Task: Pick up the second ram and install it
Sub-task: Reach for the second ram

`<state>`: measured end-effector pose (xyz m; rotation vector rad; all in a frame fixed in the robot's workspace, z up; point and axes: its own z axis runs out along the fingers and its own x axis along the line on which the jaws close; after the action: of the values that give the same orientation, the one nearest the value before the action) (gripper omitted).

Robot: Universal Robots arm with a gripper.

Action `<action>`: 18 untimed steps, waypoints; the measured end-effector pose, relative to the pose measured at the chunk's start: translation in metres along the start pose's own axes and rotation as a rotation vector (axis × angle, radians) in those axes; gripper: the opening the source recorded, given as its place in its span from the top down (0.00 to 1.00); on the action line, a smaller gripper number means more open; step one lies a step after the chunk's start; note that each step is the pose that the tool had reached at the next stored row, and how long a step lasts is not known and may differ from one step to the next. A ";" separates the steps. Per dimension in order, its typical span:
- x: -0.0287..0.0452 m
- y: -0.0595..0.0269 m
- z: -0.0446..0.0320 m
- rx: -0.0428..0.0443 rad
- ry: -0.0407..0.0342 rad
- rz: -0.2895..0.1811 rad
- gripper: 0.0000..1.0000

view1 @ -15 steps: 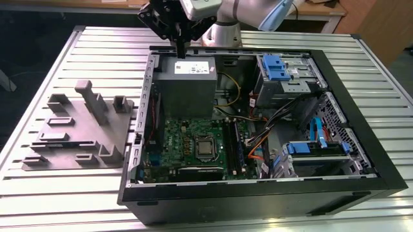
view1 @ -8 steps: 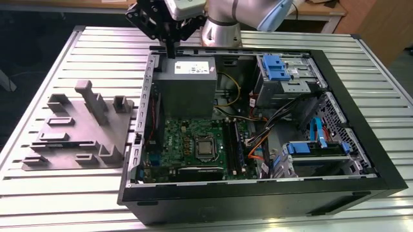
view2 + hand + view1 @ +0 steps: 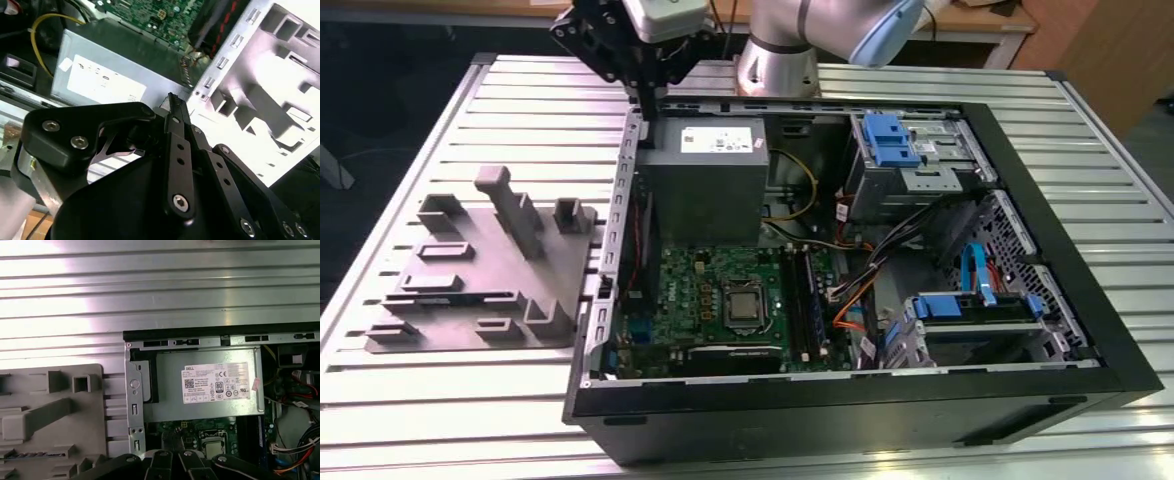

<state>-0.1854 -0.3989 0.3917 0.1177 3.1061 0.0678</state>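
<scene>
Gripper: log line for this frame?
gripper: shut | at: over case wall beside power supply | second ram: in fixture plate slot, not yet picked

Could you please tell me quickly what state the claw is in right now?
Claw: closed, near the grey metal power-supply box; it pinches nothing.

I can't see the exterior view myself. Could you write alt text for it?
A robot arm's black gripper hangs over a far corner of an open computer case, by its grey power-supply box, with the green motherboard nearer the camera. A grey fixture plate lies on the slatted metal table at the exterior view's left.
</scene>
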 end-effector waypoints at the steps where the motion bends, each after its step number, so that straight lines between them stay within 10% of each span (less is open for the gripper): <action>1: 0.0028 -0.0002 0.0000 -0.0001 -0.0002 0.000 0.90; 18: 0.0649 -0.0051 0.0018 -0.0004 -0.0052 0.000 0.90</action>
<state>-0.2504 -0.3990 0.3876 0.1172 3.1009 0.0681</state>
